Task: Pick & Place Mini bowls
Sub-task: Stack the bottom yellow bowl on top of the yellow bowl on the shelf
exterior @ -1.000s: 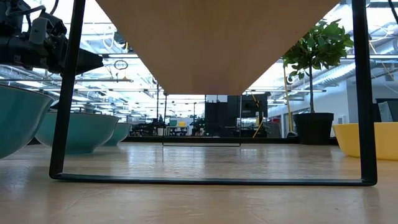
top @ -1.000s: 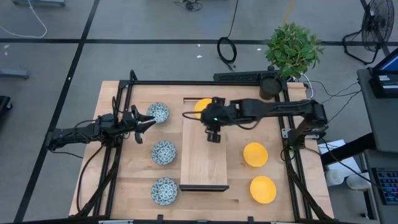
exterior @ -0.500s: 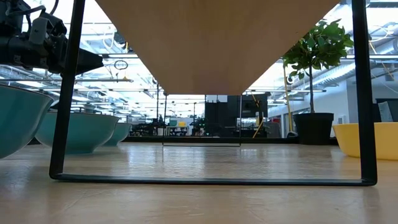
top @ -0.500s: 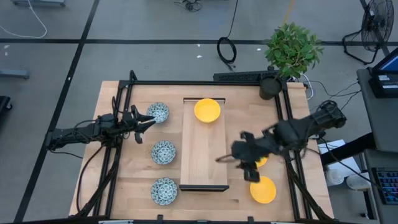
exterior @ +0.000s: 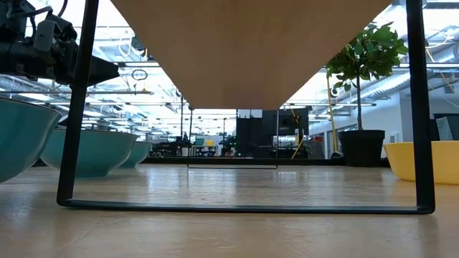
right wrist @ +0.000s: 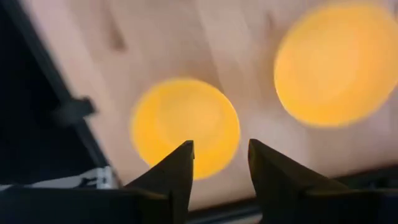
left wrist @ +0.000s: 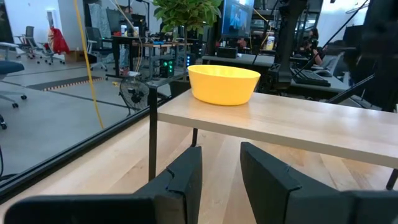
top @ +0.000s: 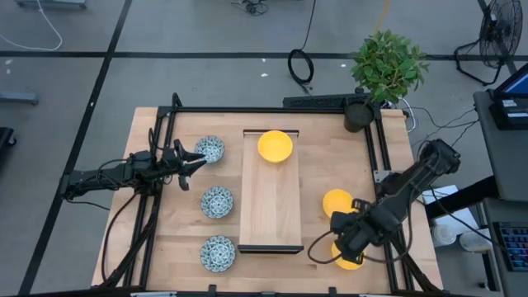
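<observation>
Progress is judged as early: one plain bright yellow round bowl [top: 275,146] is seen at the far end of the long rectangular wooden tray [top: 269,213], while five bowls lie on the table. Two more yellow bowls are on the tabletop right of the tray, the nearer-front one [right wrist: 185,127] largely covered in the high view by the right gripper [top: 345,245], the other [top: 335,203] just behind it. Three white bowls with a dense blue-green pattern are ranged in a column left of the tray: rear [top: 209,149], middle [top: 217,201] and front [top: 218,252].

The right gripper is held above the front yellow bowl with its two dark fingers [right wrist: 170,174] parted and nothing between them (the wrist view looks straight down on that bowl). The left gripper [top: 191,159] waits just beside the rear patterned bowl, its fingers [left wrist: 186,177] apart and empty, aimed toward the tray.

A grasp on the front yellow bowl's rim is judged the step at hand. A black metal frame [top: 272,110] borders the table, and its right rail runs close to the right arm. A potted green plant [top: 388,66] stands at the far right corner, clear of the work.
</observation>
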You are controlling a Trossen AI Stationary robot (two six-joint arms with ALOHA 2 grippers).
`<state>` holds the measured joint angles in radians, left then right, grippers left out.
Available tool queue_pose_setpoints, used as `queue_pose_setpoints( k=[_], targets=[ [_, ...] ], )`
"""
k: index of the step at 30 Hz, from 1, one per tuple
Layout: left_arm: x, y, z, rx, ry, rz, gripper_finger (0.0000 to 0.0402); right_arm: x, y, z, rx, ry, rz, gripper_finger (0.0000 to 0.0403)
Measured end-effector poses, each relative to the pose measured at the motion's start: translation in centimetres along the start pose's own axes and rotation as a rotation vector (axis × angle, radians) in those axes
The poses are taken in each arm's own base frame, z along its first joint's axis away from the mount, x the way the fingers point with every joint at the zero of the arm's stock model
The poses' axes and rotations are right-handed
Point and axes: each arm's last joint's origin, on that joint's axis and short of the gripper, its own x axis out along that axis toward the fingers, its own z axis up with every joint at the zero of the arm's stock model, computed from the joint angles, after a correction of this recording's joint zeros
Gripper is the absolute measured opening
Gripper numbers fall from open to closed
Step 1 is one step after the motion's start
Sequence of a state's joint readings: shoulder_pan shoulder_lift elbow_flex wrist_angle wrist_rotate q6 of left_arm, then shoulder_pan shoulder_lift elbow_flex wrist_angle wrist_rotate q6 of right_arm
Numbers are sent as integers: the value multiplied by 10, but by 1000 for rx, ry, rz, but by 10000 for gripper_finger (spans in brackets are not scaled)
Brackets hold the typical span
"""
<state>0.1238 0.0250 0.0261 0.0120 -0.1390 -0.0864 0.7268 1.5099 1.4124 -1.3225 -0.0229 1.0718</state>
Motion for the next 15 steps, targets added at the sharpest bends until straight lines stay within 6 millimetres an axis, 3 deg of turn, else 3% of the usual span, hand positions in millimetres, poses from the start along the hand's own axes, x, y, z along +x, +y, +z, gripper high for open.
queue_pose_setpoints(
  k=[5, 15],
  targets=[
    [0, 0, 0, 0, 0, 0, 113, 42, -14, -11, 65, 115, -113, 183],
    [0, 0, 0, 0, 0, 0, 113, 101, -25, -21, 118, 243, -17, 210]
  ],
)
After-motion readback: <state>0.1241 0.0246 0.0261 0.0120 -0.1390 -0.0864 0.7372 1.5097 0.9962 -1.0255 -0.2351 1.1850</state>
